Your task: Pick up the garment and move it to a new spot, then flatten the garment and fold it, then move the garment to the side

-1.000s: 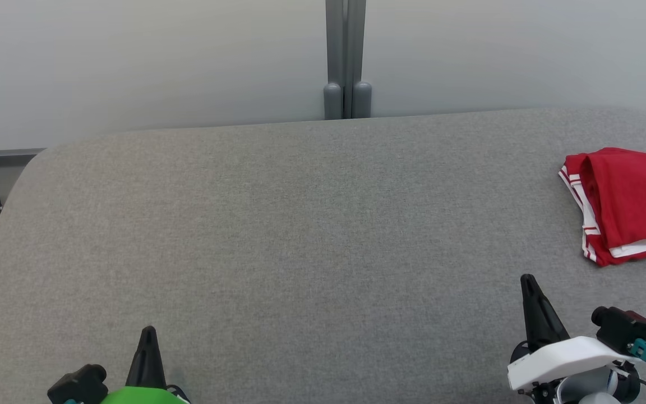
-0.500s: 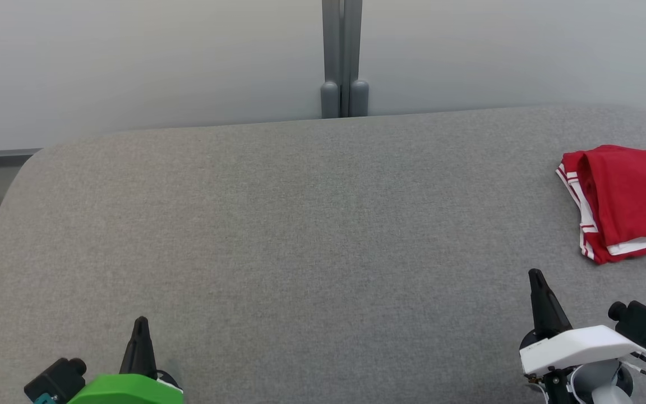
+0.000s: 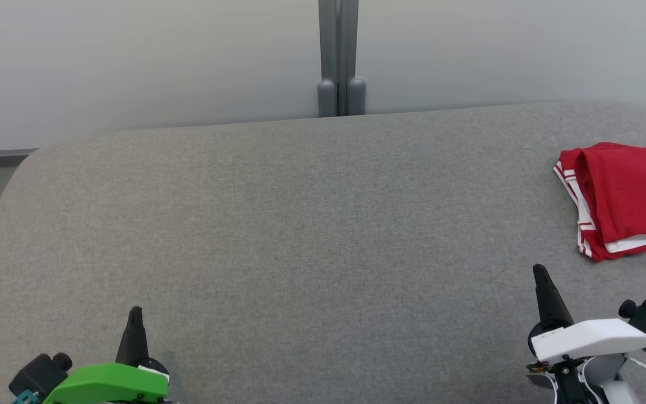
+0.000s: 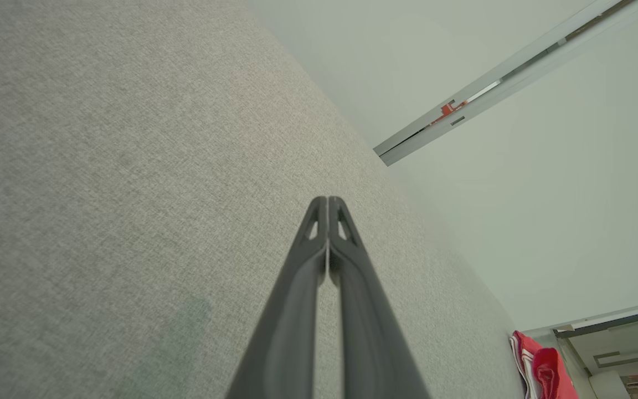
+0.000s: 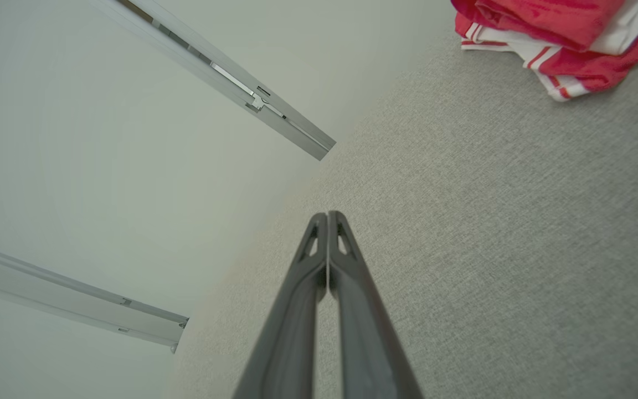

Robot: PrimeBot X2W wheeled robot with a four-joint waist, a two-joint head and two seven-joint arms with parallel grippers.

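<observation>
– Garment first: where does the folded red cloth garment [image 3: 628, 196] with white striped trim lie?

– On the grey fabric-covered surface [image 3: 300, 224]. It is well to the right of the grey upright post [image 3: 338, 50] that stands behind the far edge, and nearer the robot than that post. Red shows on top of the stack, with white and striped edges along the side facing the post. The border of the head view cuts off its right part.

– And the left end effector [image 3: 135, 315]?

– Well to the left of the post and far on its near side, over bare grey cloth, with a green housing [image 3: 107, 381] behind it. Its two long dark fingers [image 4: 297, 310] are together, meeting at the tips, and hold nothing.

– The right one?

– The right end effector [image 3: 541, 276] sits to the right of the post, also on the near side, with a white housing [image 3: 586, 336] behind it. It is closer to the garment than the left one. Its fingers are pressed together too, tips meeting, and they grip nothing.

– How do both stand to the garment?

– Both are apart from it, with bare surface between.
</observation>
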